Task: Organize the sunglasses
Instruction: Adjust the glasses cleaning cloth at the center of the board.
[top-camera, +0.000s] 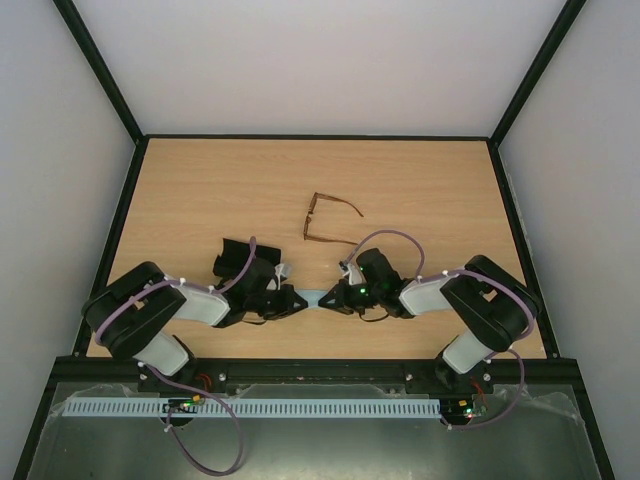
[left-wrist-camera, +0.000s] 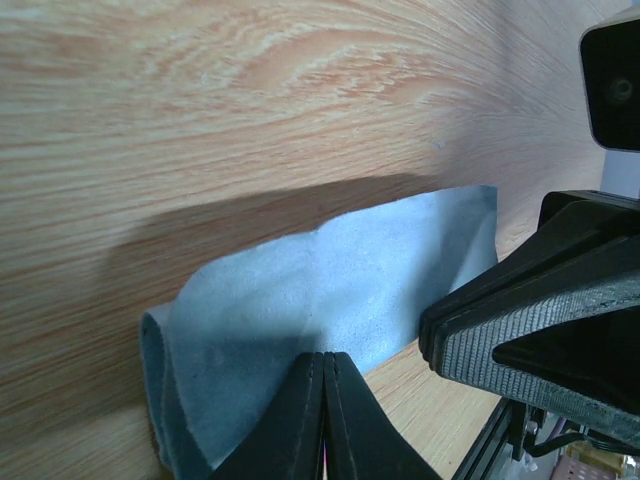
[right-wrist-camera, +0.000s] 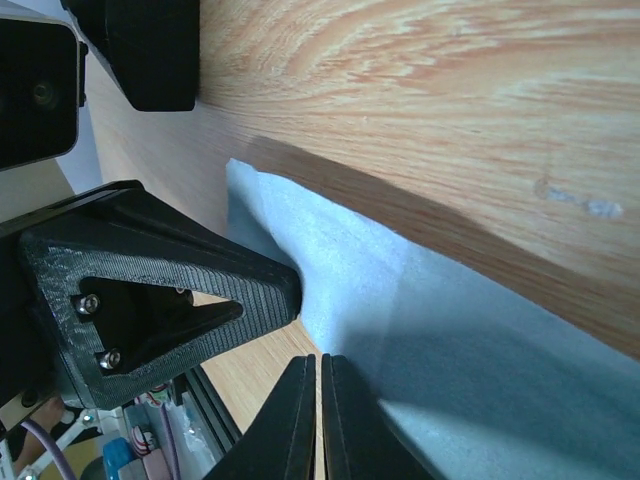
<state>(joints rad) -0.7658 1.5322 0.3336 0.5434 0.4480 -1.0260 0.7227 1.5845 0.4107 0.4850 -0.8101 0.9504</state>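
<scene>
The sunglasses (top-camera: 309, 217) lie on the wooden tabletop (top-camera: 200, 190) a little beyond the middle, with both slender brown temple arms unfolded and pointing right and the front of the frame on the left. Nothing touches them, and they sit well apart from both arms. Nearer the bases, the two arms reach inward toward each other and meet over a small light blue cloth (top-camera: 312, 298), which lies between their tips close to the near edge. The left end effector (top-camera: 300, 300) is closed, and in the left wrist view its two fingers press together with a fold of the cloth pinched between them. The fabric bulges up into a soft ridge and casts a shadow on the wood behind it. The right end effector (top-camera: 326, 297) is also closed. In the right wrist view its fingers meet with only a hairline gap at the cloth's edge, and the fabric runs in between them. Each wrist view shows the other arm's ribbed black fingers just beside the cloth. The cloth is partly lifted and rumpled between the two grips, so it does not lie flat.
</scene>
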